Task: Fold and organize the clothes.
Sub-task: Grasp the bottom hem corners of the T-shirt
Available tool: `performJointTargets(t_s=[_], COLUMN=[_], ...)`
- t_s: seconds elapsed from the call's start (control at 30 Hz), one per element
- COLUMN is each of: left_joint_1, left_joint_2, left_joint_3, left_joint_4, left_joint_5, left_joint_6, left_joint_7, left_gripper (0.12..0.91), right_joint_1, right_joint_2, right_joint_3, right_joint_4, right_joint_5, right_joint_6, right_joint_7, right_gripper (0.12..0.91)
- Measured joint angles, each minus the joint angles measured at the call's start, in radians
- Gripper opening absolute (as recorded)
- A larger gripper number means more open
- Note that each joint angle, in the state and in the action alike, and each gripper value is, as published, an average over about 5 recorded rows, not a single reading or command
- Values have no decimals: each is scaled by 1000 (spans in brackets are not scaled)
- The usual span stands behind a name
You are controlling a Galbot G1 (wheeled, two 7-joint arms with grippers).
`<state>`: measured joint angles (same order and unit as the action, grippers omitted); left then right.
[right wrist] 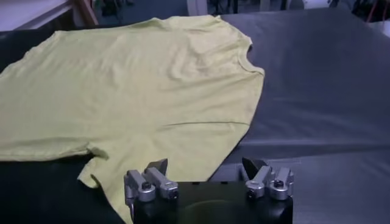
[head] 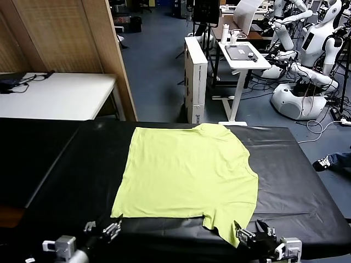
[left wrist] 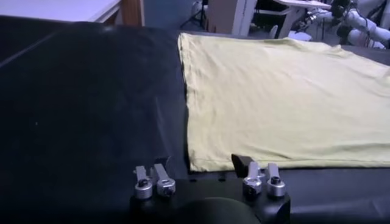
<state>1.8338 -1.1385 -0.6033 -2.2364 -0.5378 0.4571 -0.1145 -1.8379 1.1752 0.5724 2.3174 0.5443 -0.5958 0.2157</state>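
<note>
Head view, black table cloth [head: 307, 181], wooden partition [head: 66, 35], white table [head: 60, 96]

Left hand [head: 101, 230] and right hand [head: 253, 235] low and near, both with fingers apart, empty.

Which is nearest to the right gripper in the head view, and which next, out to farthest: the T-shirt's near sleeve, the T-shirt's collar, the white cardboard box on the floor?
From the right gripper, open at the table's near edge:
1. Near sleeve, right beside the gripper.
2. Collar, farther up the table on the T-shirt's right side.
3. White cardboard box, on the floor beyond the table's far edge.
</note>
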Motion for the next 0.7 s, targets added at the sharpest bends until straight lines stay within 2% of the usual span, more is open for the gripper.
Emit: performJointTargets(t_s=[0.1,0.2,0.33,0.4,0.47,0.7], left_joint_1=[1,4,9,10,11,38], left_joint_2=[-3,-5,-6,-6,-7,-1], left_joint_3=[1,1,1,1,1,-7], left_joint_4=[2,2,2,2,1,-26], left_joint_5=[0,0,-1,-2,-3,-4], left_joint_6=[-1,-1,-1,-1,0,4], left_joint_7=[0,0,0,0,0,-10], left_gripper=[570,457,294,231,204,152], right_joint_1=[-1,-2,-7,-11,-18,-71], right_joint_2=[0,0,-2,-2,-3,-12], right_joint_3=[-2,-2,2,6,12,30], right_joint_4=[-2,-2,3,10,19,85], right_joint_5=[-1,-1,0,0,0,2], right_joint_6=[0,0,-1,-3,-8,-69], right_joint_7=[0,1,3,7,14,51], right_gripper=[660,503,242,163,140,140])
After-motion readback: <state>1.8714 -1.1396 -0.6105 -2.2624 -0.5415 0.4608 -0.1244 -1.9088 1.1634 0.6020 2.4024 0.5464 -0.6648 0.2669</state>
